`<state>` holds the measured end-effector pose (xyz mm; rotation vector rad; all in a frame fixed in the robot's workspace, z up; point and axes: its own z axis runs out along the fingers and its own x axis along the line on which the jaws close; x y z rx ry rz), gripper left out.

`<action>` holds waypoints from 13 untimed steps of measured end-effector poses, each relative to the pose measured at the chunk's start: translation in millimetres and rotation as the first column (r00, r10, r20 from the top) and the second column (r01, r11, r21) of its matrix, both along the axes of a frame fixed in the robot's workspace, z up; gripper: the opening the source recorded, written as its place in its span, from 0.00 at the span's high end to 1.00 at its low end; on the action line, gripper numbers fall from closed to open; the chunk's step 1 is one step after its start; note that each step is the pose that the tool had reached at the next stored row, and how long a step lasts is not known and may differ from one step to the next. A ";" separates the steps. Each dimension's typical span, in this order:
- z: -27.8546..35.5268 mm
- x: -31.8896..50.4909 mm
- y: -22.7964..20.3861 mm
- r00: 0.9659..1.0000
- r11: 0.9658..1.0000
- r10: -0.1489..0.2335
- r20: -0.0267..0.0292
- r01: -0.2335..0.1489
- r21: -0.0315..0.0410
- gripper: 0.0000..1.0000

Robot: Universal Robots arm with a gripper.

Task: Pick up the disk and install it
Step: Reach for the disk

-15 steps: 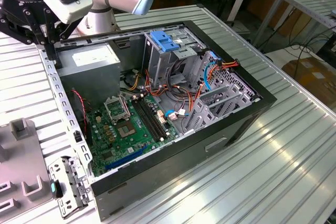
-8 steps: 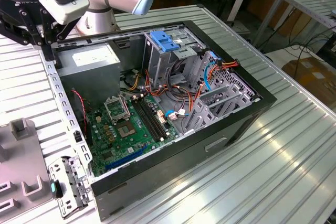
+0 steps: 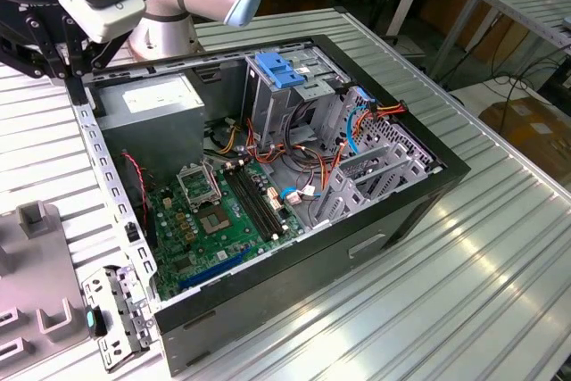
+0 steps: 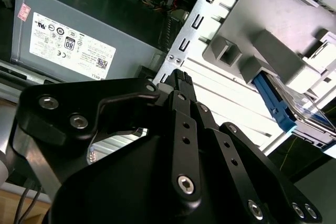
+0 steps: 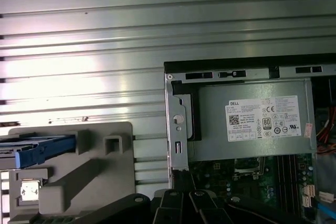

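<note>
I see my claw (image 4: 181, 79) pressed together, empty, over the case (image 5: 176, 109) rim; the disk (image 5: 39, 148) lies in the holder (image 5: 97, 174) nearby.

The disk (image 5: 37, 148) (blue-railed) runs off the first wrist view's edge.

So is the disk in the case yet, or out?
Out. The disk sits in the grey fixture on the table beside the open case, its blue rail showing in both wrist views.
</note>
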<state>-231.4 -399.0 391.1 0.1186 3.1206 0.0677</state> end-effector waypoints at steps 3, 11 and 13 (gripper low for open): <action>-0.1 -1.7 0.0 1.000 1.000 0.000 -0.001 0.000 0.000 0.89; -0.3 -6.6 0.0 1.000 1.000 0.000 -0.003 0.000 0.000 0.89; -0.3 -7.7 0.0 1.000 1.000 0.000 -0.003 0.000 0.000 0.89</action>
